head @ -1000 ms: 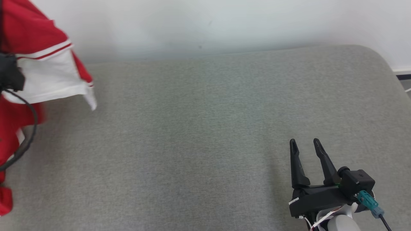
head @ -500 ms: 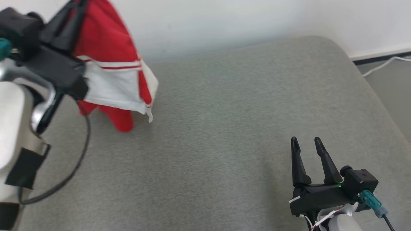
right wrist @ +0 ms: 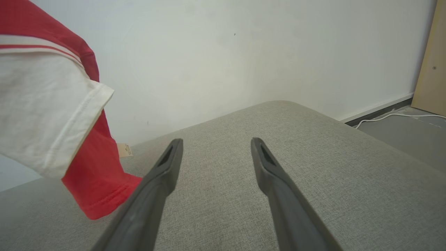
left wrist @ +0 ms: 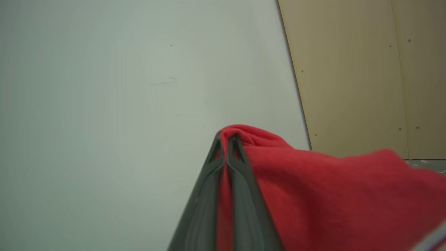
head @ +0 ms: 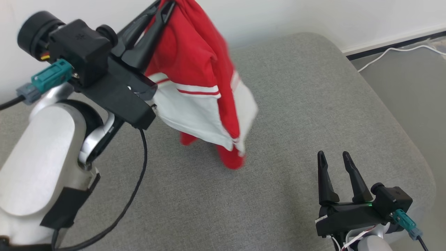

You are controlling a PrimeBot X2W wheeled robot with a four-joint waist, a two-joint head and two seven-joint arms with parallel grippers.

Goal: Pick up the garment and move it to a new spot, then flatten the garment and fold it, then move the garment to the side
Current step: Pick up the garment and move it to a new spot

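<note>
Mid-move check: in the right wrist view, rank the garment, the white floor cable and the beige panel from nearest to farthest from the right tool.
1. garment, hanging just left of the right tool.
2. white cable, on the floor past the cushion's right corner.
3. beige panel, standing behind the cable at the far right.

**Red, White and Grey**

The garment (head: 198, 69) is bright red with white panels and a red-and-white striped band (its small label (right wrist: 124, 150) is beige). The cushion (head: 313, 97) is flecked light grey and the wall (head: 285, 14) is off-white. The left gripper (head: 165, 3) and right gripper (head: 332, 154) are black, with teal connectors (head: 52, 75).
</note>
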